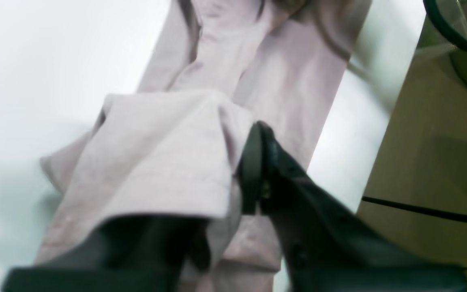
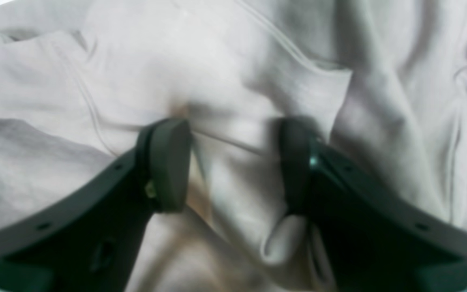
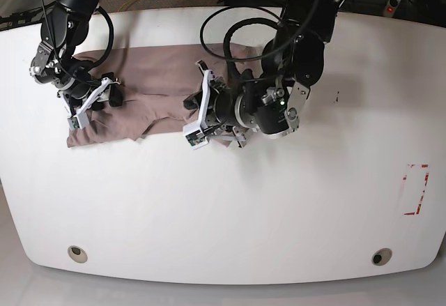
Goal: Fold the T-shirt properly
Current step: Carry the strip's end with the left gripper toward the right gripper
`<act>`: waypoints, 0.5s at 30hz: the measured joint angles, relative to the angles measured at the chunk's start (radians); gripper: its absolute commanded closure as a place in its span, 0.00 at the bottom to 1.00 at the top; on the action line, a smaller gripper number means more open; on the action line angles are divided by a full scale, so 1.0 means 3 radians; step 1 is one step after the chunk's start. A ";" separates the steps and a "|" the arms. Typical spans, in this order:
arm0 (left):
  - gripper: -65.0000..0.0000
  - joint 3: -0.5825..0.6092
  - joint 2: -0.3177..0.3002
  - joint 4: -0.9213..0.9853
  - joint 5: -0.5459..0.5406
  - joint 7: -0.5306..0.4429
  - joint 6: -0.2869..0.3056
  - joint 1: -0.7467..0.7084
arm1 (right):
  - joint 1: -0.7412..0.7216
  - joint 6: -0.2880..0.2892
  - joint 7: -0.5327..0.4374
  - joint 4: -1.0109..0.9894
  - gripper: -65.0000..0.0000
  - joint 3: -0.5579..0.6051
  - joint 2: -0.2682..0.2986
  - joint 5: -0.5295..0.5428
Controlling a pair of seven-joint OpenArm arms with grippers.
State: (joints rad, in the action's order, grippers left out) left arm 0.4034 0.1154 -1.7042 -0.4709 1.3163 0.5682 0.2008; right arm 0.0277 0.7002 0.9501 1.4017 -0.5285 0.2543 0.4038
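The dusty mauve T-shirt lies crumpled across the back left of the white table. My left gripper sits at the shirt's near edge, toward its right end. In the left wrist view a hemmed fold of the T-shirt drapes over one finger and is pinched against the other pad, raised above the rest of the cloth; the left gripper is shut on it. My right gripper rests on the shirt's left end. Its jaws stand open on wrinkled cloth, with a seam running between them.
A red-outlined rectangle is marked near the table's right edge. Two round holes sit near the front edge. The left wrist view shows the table's edge with wooden floor and a black cable beyond it.
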 measured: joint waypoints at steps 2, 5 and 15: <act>0.63 0.0011 0.0025 0.0108 0.0014 0.0000 -0.0003 0.0029 | 0.0000 -0.0001 0.0005 0.0000 0.47 0.0001 0.0000 -0.0001; 0.45 0.0032 0.0050 0.0247 0.0024 -0.0098 -0.0003 0.0062 | 0.0000 -0.0001 0.0005 0.0000 0.47 0.0001 0.0000 0.0001; 0.35 0.0507 0.0114 -0.0006 -0.0017 -0.0188 -0.0010 0.0159 | -0.0004 -0.0001 -0.0009 0.0014 0.47 -0.0004 -0.0056 0.0000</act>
State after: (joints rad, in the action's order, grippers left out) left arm 0.5556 0.1497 -1.7061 -0.4759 1.2598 0.5652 0.2485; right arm 0.0265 0.6998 0.9474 1.4059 -0.5297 0.2375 0.4038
